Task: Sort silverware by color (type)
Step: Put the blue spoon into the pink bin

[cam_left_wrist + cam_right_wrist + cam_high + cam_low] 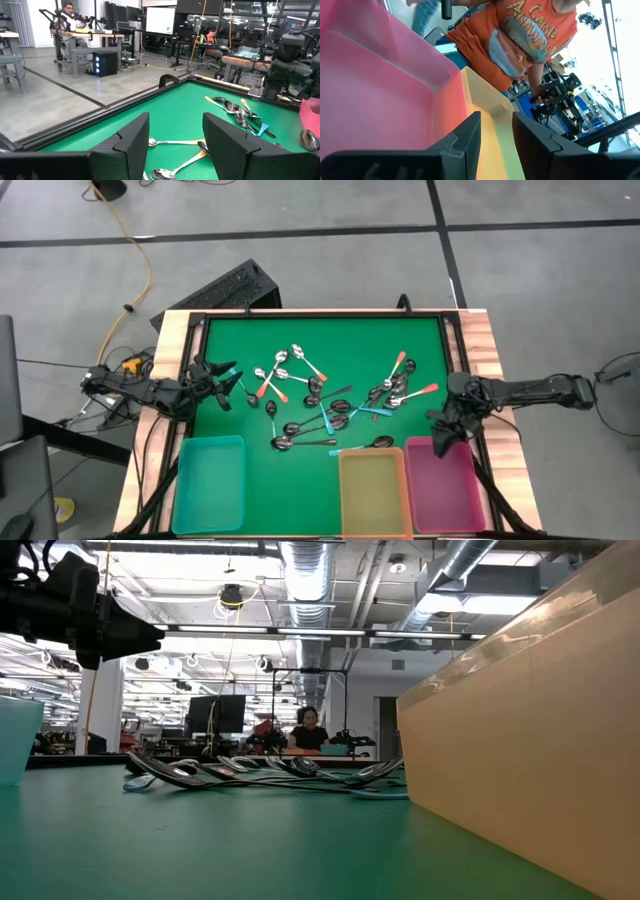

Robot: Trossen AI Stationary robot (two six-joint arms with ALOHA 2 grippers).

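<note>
Over the pink bin (447, 480), my right gripper (441, 442) hangs parted and empty; I'd reach next for the nearest orange spoon (419, 393), squarely across its handle.

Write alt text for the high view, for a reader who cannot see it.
About twenty spoons with orange, blue or dark handles lie scattered on a green table. Teal, yellow and pink bins line its near edge, the left gripper and right gripper hovering at either side.
</note>
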